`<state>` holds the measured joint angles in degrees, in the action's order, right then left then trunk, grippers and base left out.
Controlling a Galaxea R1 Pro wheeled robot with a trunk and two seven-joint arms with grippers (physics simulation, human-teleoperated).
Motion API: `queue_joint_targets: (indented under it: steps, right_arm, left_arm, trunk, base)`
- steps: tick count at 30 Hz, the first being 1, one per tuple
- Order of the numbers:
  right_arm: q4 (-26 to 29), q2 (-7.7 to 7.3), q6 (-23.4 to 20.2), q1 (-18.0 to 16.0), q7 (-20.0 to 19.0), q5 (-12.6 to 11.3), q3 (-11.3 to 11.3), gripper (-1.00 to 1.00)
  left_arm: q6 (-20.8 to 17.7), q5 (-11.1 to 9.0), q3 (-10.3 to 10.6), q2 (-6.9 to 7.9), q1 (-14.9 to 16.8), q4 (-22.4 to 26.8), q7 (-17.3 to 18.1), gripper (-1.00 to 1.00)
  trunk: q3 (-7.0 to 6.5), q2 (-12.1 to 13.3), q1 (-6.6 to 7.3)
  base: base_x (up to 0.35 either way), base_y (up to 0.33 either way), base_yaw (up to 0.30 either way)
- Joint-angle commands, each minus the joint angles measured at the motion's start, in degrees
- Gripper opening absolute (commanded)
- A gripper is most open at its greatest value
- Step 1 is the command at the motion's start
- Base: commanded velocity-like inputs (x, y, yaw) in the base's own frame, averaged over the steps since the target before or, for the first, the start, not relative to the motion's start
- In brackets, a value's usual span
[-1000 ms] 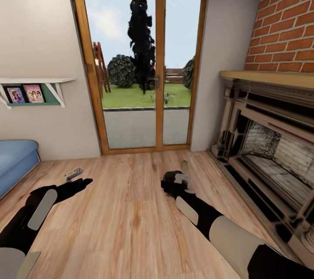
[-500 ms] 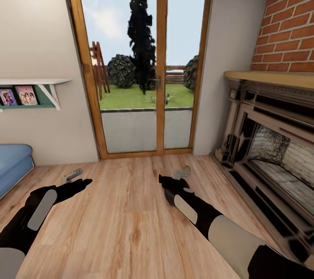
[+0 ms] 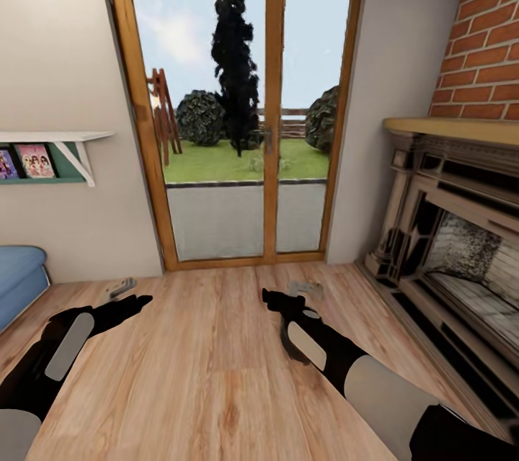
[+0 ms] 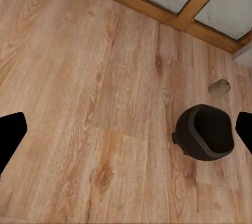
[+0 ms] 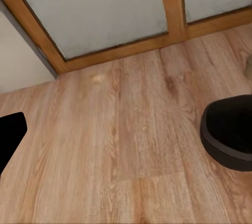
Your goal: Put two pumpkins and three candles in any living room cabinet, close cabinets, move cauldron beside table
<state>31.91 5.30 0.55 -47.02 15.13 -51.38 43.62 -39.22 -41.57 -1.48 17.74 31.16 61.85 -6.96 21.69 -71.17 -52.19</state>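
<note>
Both end effectors are seen empty above a plank floor (image 3: 216, 374). The left end effector (image 3: 121, 289) is spread wide, judging by the left wrist view, where a dark fingertip (image 4: 10, 137) sits at each side of the frame with bare boards between. The right end effector (image 3: 306, 292) holds nothing; one dark fingertip (image 5: 9, 135) is seen at the frame's edge in the right wrist view, and its spread cannot be told for certain.

The cauldron (image 4: 205, 132) is seen in the left wrist view, upright on the floor with its wide mouth open and nothing visible inside. A candle (image 4: 219, 87) stands upright on the boards just beside the cauldron, apart from it, toward the wooden sill of the glass door (image 3: 238, 115). Part of the cauldron's rim is also caught in the right wrist view, near that sill.

In the head view, a brick-backed fireplace (image 3: 454, 230) stands along the right wall, a blue sofa (image 3: 18, 281) at the left edge, and a wall shelf (image 3: 50, 148) above it.

The task is judged to be largely unfinished: the cauldron is not yet beside a worktop, at least one candle is still loose on the floor, and how the pumpkins and the cabinet stand cannot be judged from here.
</note>
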Motion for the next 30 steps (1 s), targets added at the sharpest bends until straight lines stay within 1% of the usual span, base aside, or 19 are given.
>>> queue_joint_targets:
  steps: [1, 16, 21, 30]
  right_arm:
    - [0.07, -0.03, 0.08, -0.09, 0.44, -0.41, 0.41, 1.00]
    - [-0.02, -0.07, 0.12, -0.09, 0.53, -0.30, 0.42, 1.00]
    - [-0.01, -0.10, 1.80, -0.09, 0.51, -0.30, 0.41, 1.00]
    - [-0.01, -0.04, 2.08, -0.09, 0.46, -0.30, 0.45, 1.00]
  left_arm:
    - [-0.25, -0.61, -0.01, 0.01, 0.03, 0.11, -0.51, 1.00]
    - [-0.25, -0.70, -0.10, -0.07, -0.02, 0.29, -0.54, 1.00]
    - [-0.25, -0.70, -0.10, -0.07, -0.01, 0.29, -0.59, 1.00]
    - [-0.25, -0.66, -0.10, -0.07, -0.02, 0.26, -0.60, 1.00]
  trunk:
    - [0.07, -0.04, -0.04]
    - [0.07, -0.04, -0.04]
    - [0.07, -0.04, -0.04]
    - [0.07, -0.04, -0.04]
  base:
    - [0.322, 0.095, 0.000]
    - [0.335, 0.009, 0.000]
    - [0.336, 0.001, 0.000]
    - [0.335, 0.082, 0.000]
